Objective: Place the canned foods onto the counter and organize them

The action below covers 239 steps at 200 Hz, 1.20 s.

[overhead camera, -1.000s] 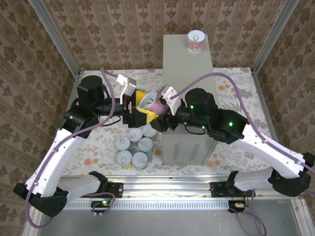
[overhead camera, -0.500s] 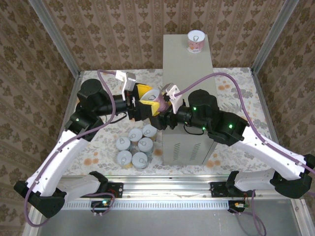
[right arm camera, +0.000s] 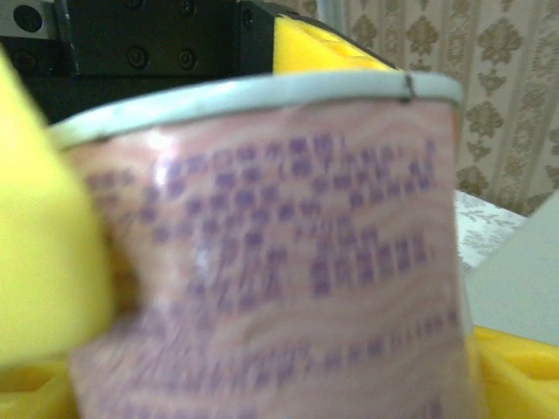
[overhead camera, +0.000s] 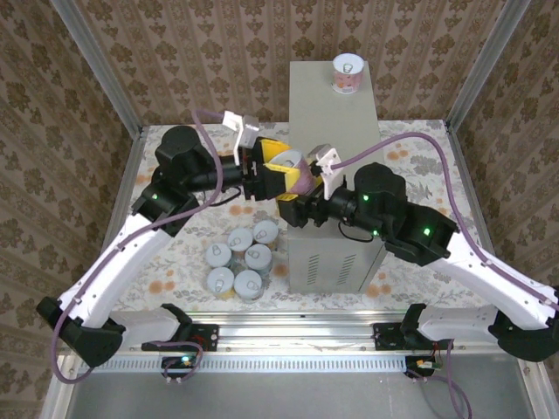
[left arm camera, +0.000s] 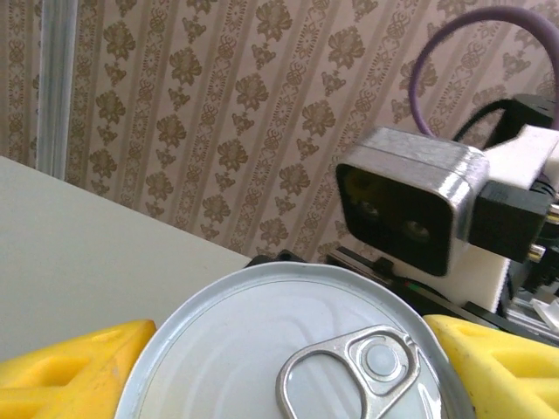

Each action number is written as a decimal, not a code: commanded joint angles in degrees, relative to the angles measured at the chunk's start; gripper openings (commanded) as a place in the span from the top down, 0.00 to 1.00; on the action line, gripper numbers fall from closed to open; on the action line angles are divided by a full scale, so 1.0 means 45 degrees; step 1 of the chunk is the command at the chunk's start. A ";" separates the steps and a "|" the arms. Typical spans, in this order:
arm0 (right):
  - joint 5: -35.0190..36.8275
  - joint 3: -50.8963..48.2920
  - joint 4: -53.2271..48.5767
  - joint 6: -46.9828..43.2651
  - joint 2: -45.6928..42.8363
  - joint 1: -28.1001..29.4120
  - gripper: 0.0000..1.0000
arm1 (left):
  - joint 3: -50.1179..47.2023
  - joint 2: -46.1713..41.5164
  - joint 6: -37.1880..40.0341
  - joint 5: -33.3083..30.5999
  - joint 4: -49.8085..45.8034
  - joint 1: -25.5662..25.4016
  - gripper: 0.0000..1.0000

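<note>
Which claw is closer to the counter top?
Right. The right claw hangs above the counter's left edge; the left claw is off that edge, above the floor, both meeting at the pink tin.

The left gripper [overhead camera: 279, 170] and the right gripper [overhead camera: 297, 190] meet at the left edge of the grey counter [overhead camera: 336, 122]. A pink can [overhead camera: 298, 179] sits between their yellow fingers, and the left grips it while the right lets go. Another can [overhead camera: 348, 74] stands upright at the far end of the counter. Six cans [overhead camera: 258, 257] stand close together on the flowery floor [overhead camera: 170, 262], just left of the counter.
</note>
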 commanded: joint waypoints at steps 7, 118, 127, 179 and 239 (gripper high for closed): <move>0.1053 -0.0138 -0.0401 -0.0214 -0.1070 0.0024 0.10 | 0.1619 0.0686 0.1629 -0.1896 -0.0968 -0.0055 0.36; 0.5094 -0.0121 -0.3472 -0.1372 -0.3209 -0.0119 0.00 | 0.4368 0.3100 0.5257 -0.6438 -0.4348 -0.2249 0.35; 0.5272 -0.0105 -0.3611 -0.1397 -0.3257 -0.0141 0.00 | 0.4477 0.3210 0.5331 -0.6527 -0.4397 -0.2338 0.34; 0.5449 -0.0121 -0.3783 -0.1401 -0.3109 -0.0221 0.00 | 0.4821 0.3619 0.5419 -0.6497 -0.4480 -0.2471 0.24; 0.5237 0.0312 -0.3664 -0.1572 -0.2149 -0.0228 0.00 | 0.4912 0.3131 0.5493 -0.6237 -0.4628 -0.2463 0.14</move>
